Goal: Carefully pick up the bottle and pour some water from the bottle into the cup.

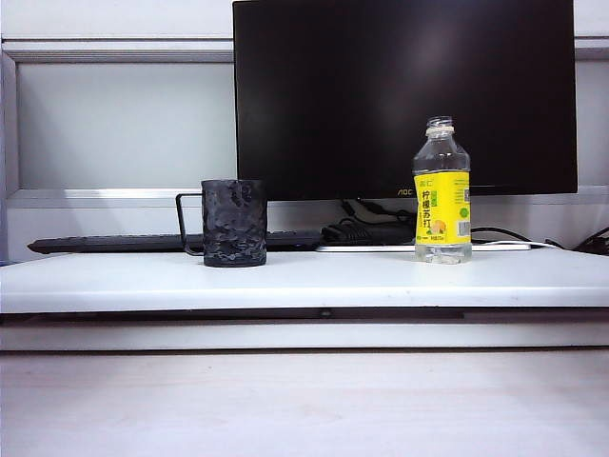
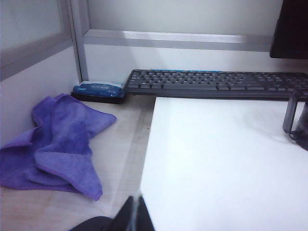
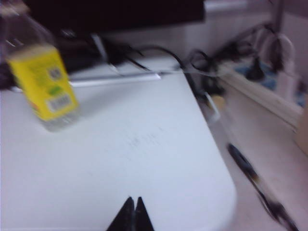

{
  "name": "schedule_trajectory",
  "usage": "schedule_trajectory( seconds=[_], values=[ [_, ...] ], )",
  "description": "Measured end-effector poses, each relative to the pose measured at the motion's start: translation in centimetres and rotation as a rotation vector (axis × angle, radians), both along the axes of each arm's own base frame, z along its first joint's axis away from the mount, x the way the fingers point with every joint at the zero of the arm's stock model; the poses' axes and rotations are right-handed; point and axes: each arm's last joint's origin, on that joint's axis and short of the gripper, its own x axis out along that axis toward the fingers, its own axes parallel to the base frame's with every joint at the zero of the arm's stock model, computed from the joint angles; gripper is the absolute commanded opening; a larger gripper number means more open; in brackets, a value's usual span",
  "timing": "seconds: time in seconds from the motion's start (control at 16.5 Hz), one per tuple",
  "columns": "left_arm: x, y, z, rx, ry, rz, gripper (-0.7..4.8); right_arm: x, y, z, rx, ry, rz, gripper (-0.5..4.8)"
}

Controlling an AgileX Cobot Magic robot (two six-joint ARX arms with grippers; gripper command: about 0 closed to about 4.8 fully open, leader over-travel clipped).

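We see the bottle [image 1: 442, 190] standing upright on a raised white board [image 1: 304, 281], toward the right of the exterior view. It is a small clear plastic bottle with a bright yellow label and an uncapped mouth. The water [image 1: 442, 249] shows only faintly, as a clear band below the label. Well apart from it, on the left part of the same board, stands the cup [image 1: 234, 223], a dark mug with a bumpy surface; its thin wire handle points away from the bottle.

Behind both stands a black monitor [image 1: 404, 95]; a dark keyboard [image 1: 171, 242] and a tangle of black cables [image 1: 366, 228] lie along its foot.

Neither arm appears in the exterior view. In the right wrist view, which is blurred, we see the right gripper [image 3: 132, 207] with its two dark fingertips pressed together and nothing between them. It hangs over the near part of the board, and the bottle [image 3: 41, 77] stands well ahead of the tips, off to one side.

In the left wrist view, the left gripper [image 2: 136, 211] also has its tips closed together and empty, at the left edge of the board. The cup's handle [image 2: 291, 113] shows far ahead of these tips, at the picture's edge. Off the board, beside the fingers, a crumpled purple cloth [image 2: 53, 144] lies on the pale desk [image 2: 125, 144], with a small blue box [image 2: 98, 90] beyond it.
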Motion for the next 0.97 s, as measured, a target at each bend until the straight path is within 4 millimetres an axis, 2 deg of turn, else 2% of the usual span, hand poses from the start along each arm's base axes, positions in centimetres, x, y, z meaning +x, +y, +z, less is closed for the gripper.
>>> schedule_trajectory(
  seconds=[0.12,0.24,0.3,0.42,0.49,0.55,0.61,0.67,0.73,0.79,0.85,0.91,0.97],
  values=[
    [-0.1,0.0,0.6,0.000,-0.008,0.000,-0.03,-0.4,0.1,1.9,0.002,-0.058,0.025,-0.06],
    [-0.6,0.0,2.4,0.001,-0.062,-0.003,0.48,-1.2,0.0,5.0,0.002,-0.161,0.027,-0.06],
    [-0.9,0.0,3.7,0.001,-0.105,-0.007,1.01,-1.7,0.0,6.3,-0.011,-0.194,0.026,-0.06],
    [-1.4,-0.1,5.3,0.003,-0.158,-0.012,2.97,-2.6,0.0,8.4,-0.051,-0.249,0.023,-0.05],
    [-1.7,-0.1,6.0,0.004,-0.177,-0.027,3.71,-3.1,0.0,9.4,-0.068,-0.275,0.021,-0.03],
    [-2.0,-0.2,6.7,0.007,-0.197,-0.050,3.82,-3.6,0.0,10.5,-0.076,-0.292,0.019,0.85],
    [-2.7,-0.3,8.7,0.016,-0.249,-0.089,3.82,-4.1,-0.1,12.7,-0.082,-0.321,0.018,1.92],
    [-3.3,-0.4,10.2,0.009,-0.291,-0.107,3.82,-4.3,0.0,15.1,-0.085,-0.354,0.034,2.30],
    [-3.8,-0.4,11.6,0.005,-0.324,-0.112,4.06,-4.3,0.0,17.0,-0.087,-0.384,0.041,2.45],
    [-4.0,-0.4,13.1,0.008,-0.340,-0.123,4.79,-3.9,0.1,18.6,-0.092,-0.392,0.049,3.29],
    [-3.7,-0.6,16.4,0.018,-0.362,-0.185,4.79,-2.1,0.3,22.5,-0.115,-0.399,0.121,4.55],
    [-2.7,-0.7,17.7,0.026,-0.347,-0.229,4.79,-1.0,0.5,24.2,-0.126,-0.406,0.177,4.79],
    [-0.8,-0.8,18.5,0.003,-0.283,-0.288,4.79,0.4,0.8,25.8,-0.135,-0.408,0.245,4.79]
  ],
)
